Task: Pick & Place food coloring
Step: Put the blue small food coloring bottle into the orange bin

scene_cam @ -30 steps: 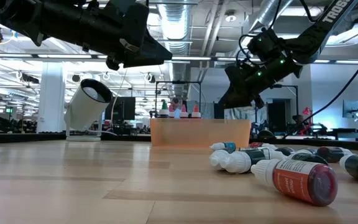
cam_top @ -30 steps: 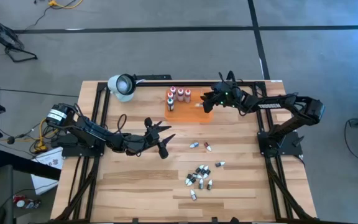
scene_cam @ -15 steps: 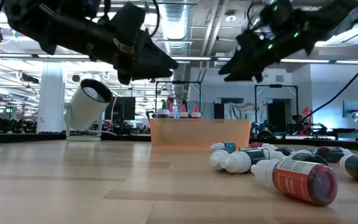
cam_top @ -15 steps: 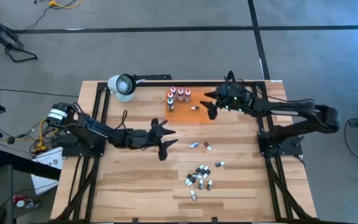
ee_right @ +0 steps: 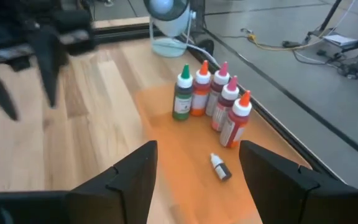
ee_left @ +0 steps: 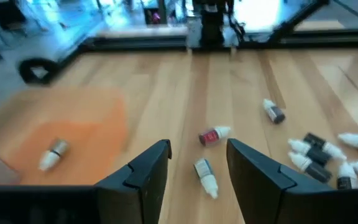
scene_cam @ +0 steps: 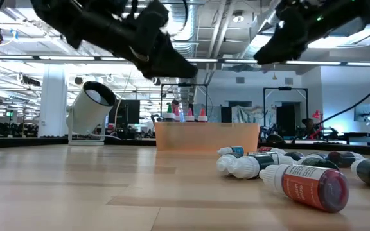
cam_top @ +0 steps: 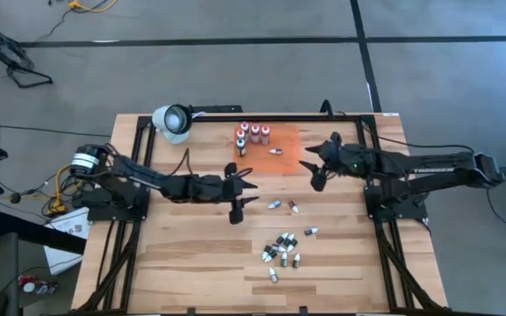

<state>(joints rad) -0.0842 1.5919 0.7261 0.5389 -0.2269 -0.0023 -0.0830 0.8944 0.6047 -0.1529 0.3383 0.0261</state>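
Left wrist view: the left gripper hangs with its fingers apart and empty above two loose droppers on the bare wood. The right gripper, wide and empty, hovers just right of the mat, where one dropper lies beside five upright bottles. If the left closes crooked, I judge the dropper could roll away or knock its neighbour.

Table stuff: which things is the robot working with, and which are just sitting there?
Working with:
- upright bottles on the orange mat
- small dropper lying on the mat
- loose droppers on the wood
- two droppers near the left end effector

Just sitting there:
- white lamp
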